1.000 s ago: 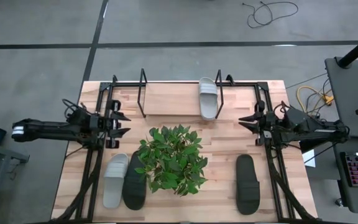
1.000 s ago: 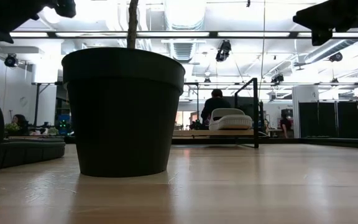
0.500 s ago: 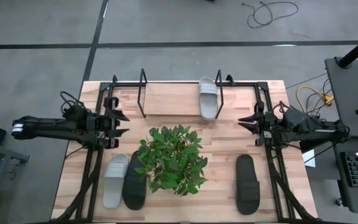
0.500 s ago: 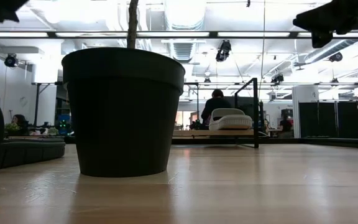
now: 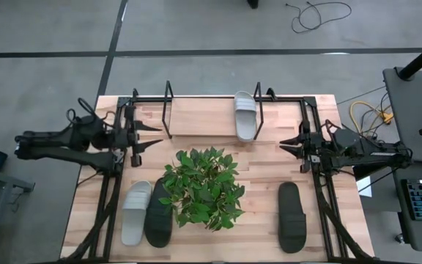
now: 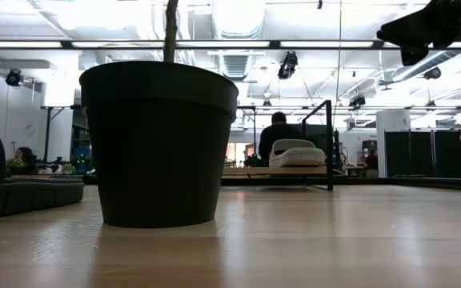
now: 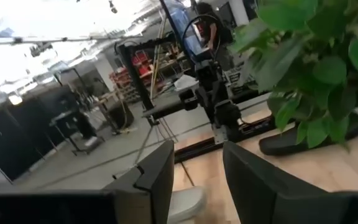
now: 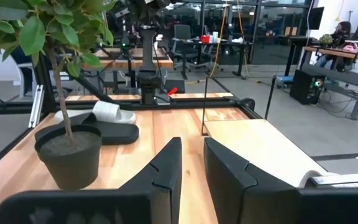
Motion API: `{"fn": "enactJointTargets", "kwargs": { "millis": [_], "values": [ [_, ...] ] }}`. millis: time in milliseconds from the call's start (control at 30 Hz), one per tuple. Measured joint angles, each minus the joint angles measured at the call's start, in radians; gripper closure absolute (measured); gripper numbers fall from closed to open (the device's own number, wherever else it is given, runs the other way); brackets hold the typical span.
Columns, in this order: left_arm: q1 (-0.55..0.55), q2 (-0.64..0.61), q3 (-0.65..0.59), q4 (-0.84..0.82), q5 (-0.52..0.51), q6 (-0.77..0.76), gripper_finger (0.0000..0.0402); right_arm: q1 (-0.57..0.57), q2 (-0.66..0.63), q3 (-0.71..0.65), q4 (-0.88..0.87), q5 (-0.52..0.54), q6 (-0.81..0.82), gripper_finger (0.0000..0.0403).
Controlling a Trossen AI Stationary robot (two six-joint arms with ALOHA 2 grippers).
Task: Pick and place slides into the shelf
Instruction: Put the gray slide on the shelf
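Note:
One light grey slide point(image 5: 245, 115) lies on the shelf point(image 5: 168, 110) at the table's far edge, its sole on the wooden board; the low view shows it point(image 6: 297, 152) beside an upright loop point(image 6: 327, 144). A second light grey slide point(image 5: 135, 212) and a black slide point(image 5: 159, 213) lie side by side at the near left. Another black slide point(image 5: 291, 216) lies at the near right. My left gripper point(image 5: 142, 136) hovers open over the table's left side. My right gripper point(image 5: 293, 143) hovers nearly closed over the right side point(image 8: 194, 168).
A green leafy plant point(image 5: 204, 187) in a dark pot point(image 6: 158, 144) stands mid-table between the arms and the near slides. Black arm frames point(image 5: 112, 198) run along both sides. Bare wood lies between plant and shelf. A person sits in the room beyond the table.
My left gripper has risen, leaving the top of the low view, and has shifted a little toward the table's far edge while turning about its wrist. It has stayed open. The slides have not moved.

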State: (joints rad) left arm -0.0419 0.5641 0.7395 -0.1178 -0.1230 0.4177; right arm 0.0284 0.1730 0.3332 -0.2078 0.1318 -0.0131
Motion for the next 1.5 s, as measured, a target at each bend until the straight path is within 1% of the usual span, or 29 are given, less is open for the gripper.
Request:
{"fn": "enactJointTargets", "kwargs": {
  "millis": [100, 167, 267, 400, 500, 667, 800, 933, 1100, 1167, 1267, 1333, 1433, 1500],
  "values": [
    [-0.009, -0.002, 0.031, -0.049, -0.001, -0.062, 0.0278, 0.0, 0.0, 0.0, -0.002, 0.0, 0.014, 0.0344],
    [-0.012, -0.004, 0.054, -0.114, -0.001, -0.121, 0.0278, 0.0, 0.0, 0.0, -0.007, 0.0, 0.014, 0.0344],
    [-0.012, 0.005, 0.099, -0.285, -0.002, -0.227, 0.0278, 0.0, 0.0, 0.0, -0.012, 0.0, 0.014, 0.0344],
    [-0.012, 0.034, 0.14, -0.54, 0.002, -0.423, 0.0278, 0.0, 0.0, 0.0, -0.021, 0.0, 0.014, 0.0344],
    [-0.012, 0.062, 0.153, -0.685, 0.02, -0.562, 0.0278, 0.0, 0.0, 0.0, -0.021, 0.0, 0.014, 0.0344],
    [-0.012, 0.127, 0.154, -0.811, 0.121, -0.743, 0.0278, 0.0, 0.0, 0.0, -0.021, 0.0, 0.014, 0.0344],
    [-0.012, 0.201, 0.138, -0.876, 0.252, -0.855, 0.0278, 0.0, 0.0, 0.0, -0.021, 0.001, 0.014, 0.0344],
    [-0.012, 0.293, 0.11, -0.968, 0.328, -0.914, 0.0278, 0.0, 0.0, 0.0, -0.021, 0.001, 0.013, 0.0344],
    [-0.012, 0.416, 0.079, -1.065, 0.35, -0.936, 0.0278, 0.0, 0.0, 0.0, -0.021, 0.001, 0.013, 0.0344],
    [-0.012, 0.459, 0.061, -1.07, 0.368, -0.936, 0.0278, 0.0, 0.0, 0.0, -0.021, 0.001, 0.012, 0.0344],
    [-0.012, 0.517, 0.043, -1.068, 0.43, -0.935, 0.0279, 0.0, 0.0, 0.0, -0.021, 0.001, 0.012, 0.0344],
    [-0.012, 0.544, 0.037, -1.07, 0.446, -0.929, 0.0279, 0.0, 0.0, 0.0, -0.021, 0.001, 0.012, 0.0344],
    [-0.012, 0.584, 0.035, -1.068, 0.473, -0.894, 0.0279, 0.0, 0.0, 0.0, -0.021, 0.001, 0.012, 0.0344],
    [-0.012, 0.602, 0.035, -1.068, 0.524, -0.858, 0.0279, 0.0, 0.0, 0.0, -0.021, 0.001, 0.012, 0.0344]
  ]
}}
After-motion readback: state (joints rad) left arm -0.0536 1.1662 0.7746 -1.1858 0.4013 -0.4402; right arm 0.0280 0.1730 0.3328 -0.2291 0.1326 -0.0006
